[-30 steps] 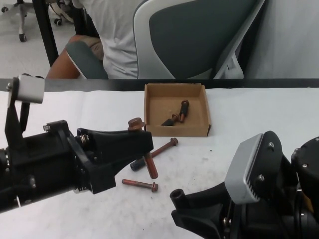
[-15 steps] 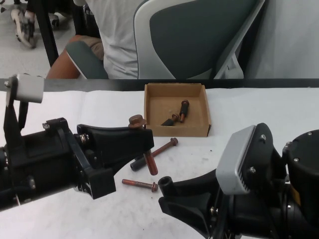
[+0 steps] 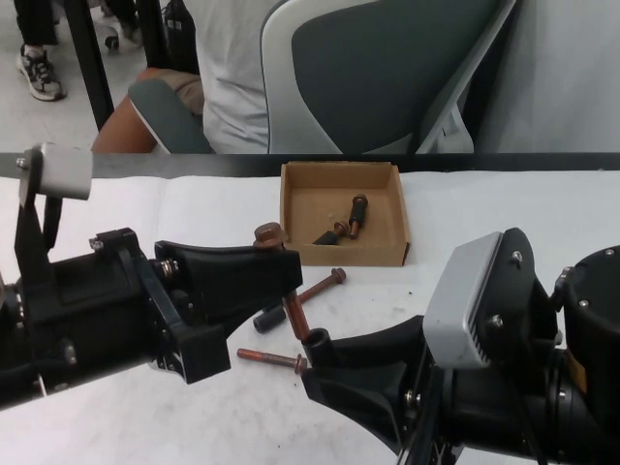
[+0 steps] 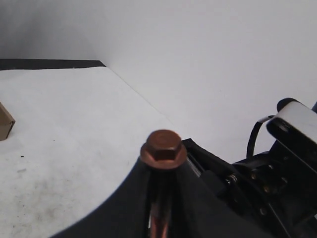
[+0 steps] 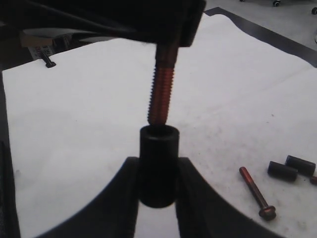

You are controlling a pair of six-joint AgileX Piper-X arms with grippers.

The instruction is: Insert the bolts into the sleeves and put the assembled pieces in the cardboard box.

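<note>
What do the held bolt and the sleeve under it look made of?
The bolt looks like metal with a copper-red coating: cut threads, hex flange head. The sleeve is matte black and smooth, maybe blackened metal or plastic; the look leaves it open.

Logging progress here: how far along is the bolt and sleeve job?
Done: two assembled pieces lie in the cardboard box. In hand: the left tool holds a bolt, tip at the mouth of the sleeve in the right tool. Left: two loose bolts and two sleeves on the bench.
</note>
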